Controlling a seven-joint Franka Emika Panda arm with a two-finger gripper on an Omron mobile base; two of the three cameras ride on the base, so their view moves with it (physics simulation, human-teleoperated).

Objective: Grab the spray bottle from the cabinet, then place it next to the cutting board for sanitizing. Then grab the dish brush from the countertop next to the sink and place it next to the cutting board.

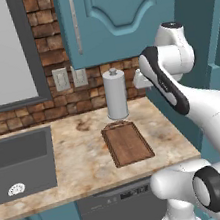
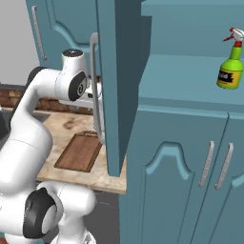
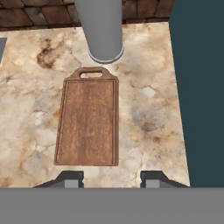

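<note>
White arm raised, fingers (image 3: 70, 179) apart above cutting board (image 3: 89, 123)

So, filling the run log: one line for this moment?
gripper: open, empty, above cutting board | spray bottle: on cabinet shelf, ungrasped

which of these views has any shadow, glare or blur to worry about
Left base view: flat even light, a faint shadow at the foot of the paper-towel roll, the cutting board crisp. Right base view: the spray bottle is sharp with no glare; the open cabinet door's inner face is shaded darker. Hand view: the countertop looks soft and low in detail, with no highlights, and the gripper is cut off at the bottom.
</note>
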